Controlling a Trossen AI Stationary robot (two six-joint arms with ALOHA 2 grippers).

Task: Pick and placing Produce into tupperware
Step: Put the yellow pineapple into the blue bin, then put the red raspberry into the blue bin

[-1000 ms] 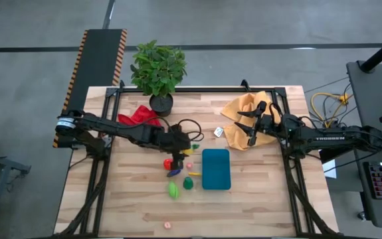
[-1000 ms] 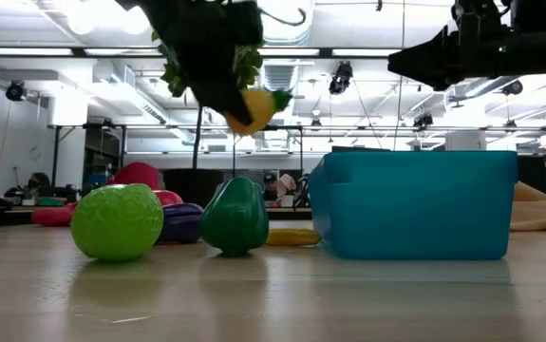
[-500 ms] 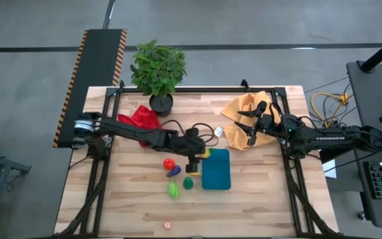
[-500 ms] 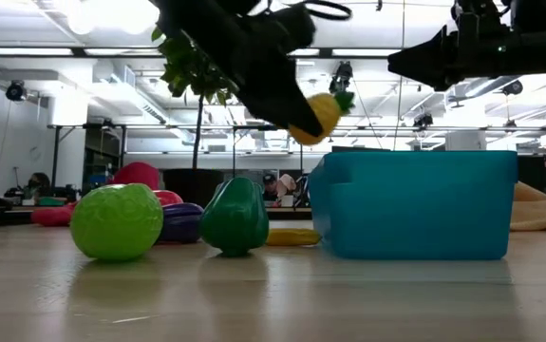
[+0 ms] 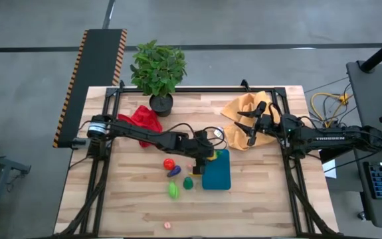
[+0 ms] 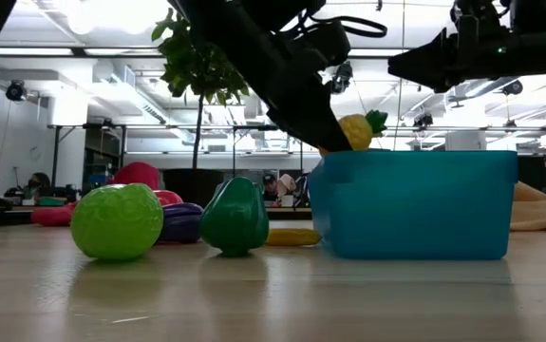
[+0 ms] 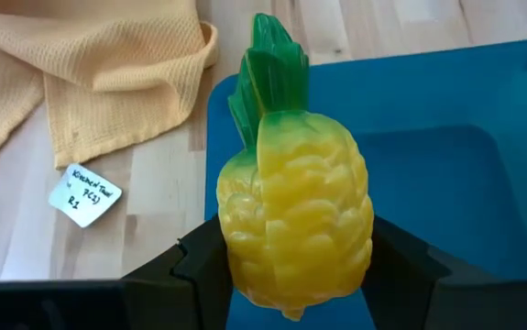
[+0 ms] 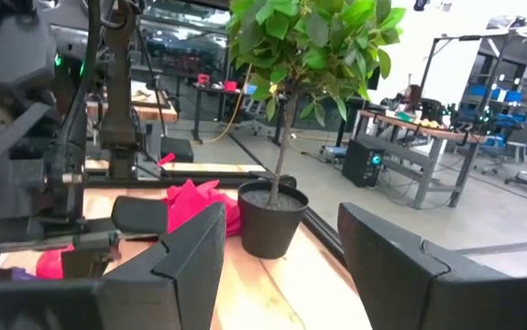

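Note:
My left gripper (image 5: 207,154) hangs over the far left corner of the teal tupperware (image 5: 217,171), shut on a yellow toy pineapple (image 7: 295,220) with a green crown. The pineapple (image 6: 356,131) sits just above the container's rim (image 6: 415,157). Left of the container, a red tomato (image 5: 169,163), a purple eggplant (image 5: 174,172), a dark green pepper (image 5: 188,183) and a light green fruit (image 5: 173,191) rest on the table. A yellow banana (image 6: 291,237) lies beside the container. My right gripper (image 5: 252,129) waits open above the mustard cloth. My left gripper pinches the pineapple's yellow body (image 7: 245,266) between its two fingers (image 7: 199,270), one on each side of the lower half. The pineapple is lifted clear and tilted, its green crown (image 7: 268,69) pointing away from the gripper, over the container.
A potted plant (image 5: 157,73) stands at the far edge, a red cloth (image 5: 141,118) beside it. The mustard cloth (image 5: 247,113) lies far right, a white paper tag (image 5: 218,132) next to it. A small pink speck (image 5: 167,224) sits near the front edge.
My left gripper has carried the pineapple toward the table's right, from above the loose produce to above the container's left edge, and a little downward. The other produce and the container have stayed in place.

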